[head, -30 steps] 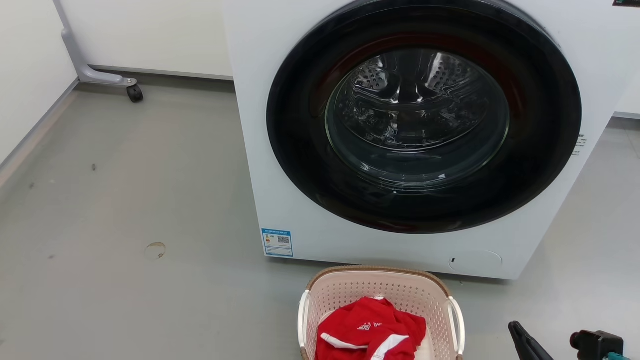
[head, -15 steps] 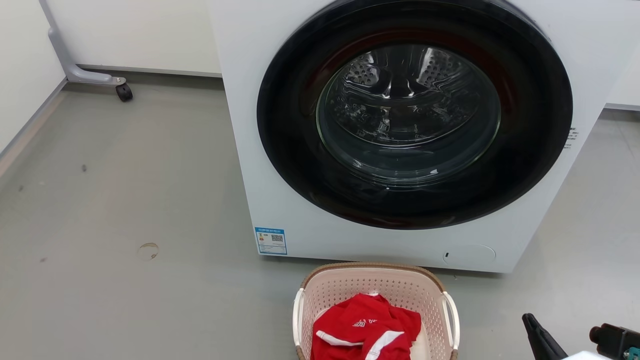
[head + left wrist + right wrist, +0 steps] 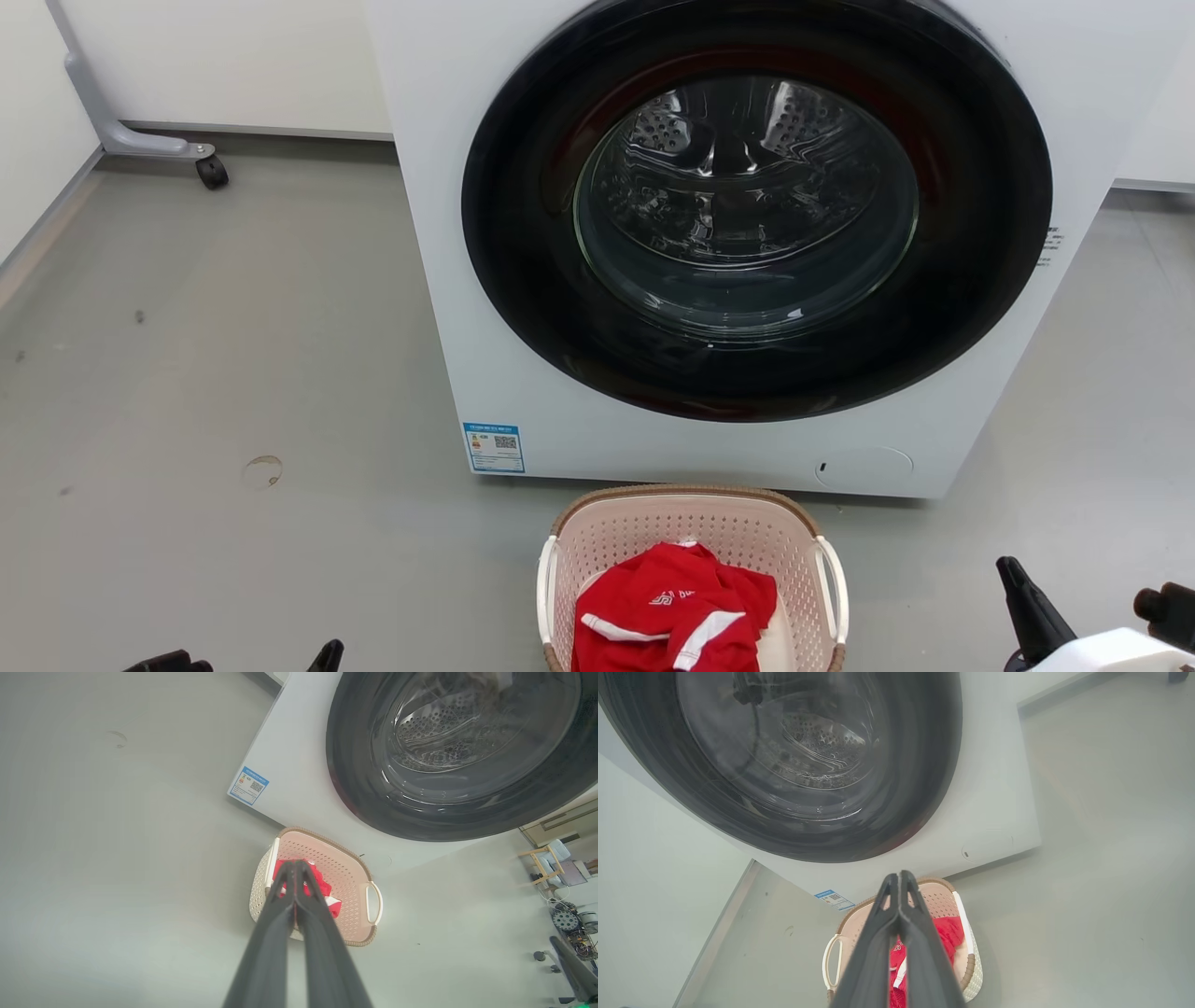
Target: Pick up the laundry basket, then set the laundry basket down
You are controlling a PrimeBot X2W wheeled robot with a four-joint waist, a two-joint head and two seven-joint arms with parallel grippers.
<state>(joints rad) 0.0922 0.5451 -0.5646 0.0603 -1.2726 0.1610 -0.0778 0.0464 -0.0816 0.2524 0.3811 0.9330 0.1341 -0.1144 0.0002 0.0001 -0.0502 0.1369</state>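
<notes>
The laundry basket (image 3: 674, 530), pale pink with a brown woven rim and white loop handles, stands on the grey floor just before the washing machine (image 3: 523, 392). A red garment with white stripes (image 3: 672, 607) lies inside it. My right gripper (image 3: 1005, 566) hangs shut and empty over the floor to the basket's right, apart from it. The tip of my left gripper (image 3: 333, 647) pokes in at the bottom left, well left of the basket. In the left wrist view, that gripper (image 3: 294, 863) is shut above the basket (image 3: 348, 882). The right wrist view has its gripper (image 3: 899, 875) shut above the basket (image 3: 937, 900).
The washing machine's round dark door (image 3: 756, 205) is shut and fills the space right behind the basket. A grey wheeled stand leg (image 3: 140, 145) sits at the far left by the wall. Open floor (image 3: 233, 373) stretches left of the machine.
The whole head picture has slid left and up, so the camera moved. The right gripper now reaches higher into the picture, and the left gripper's tip has come in at the bottom. The basket stays on the floor.
</notes>
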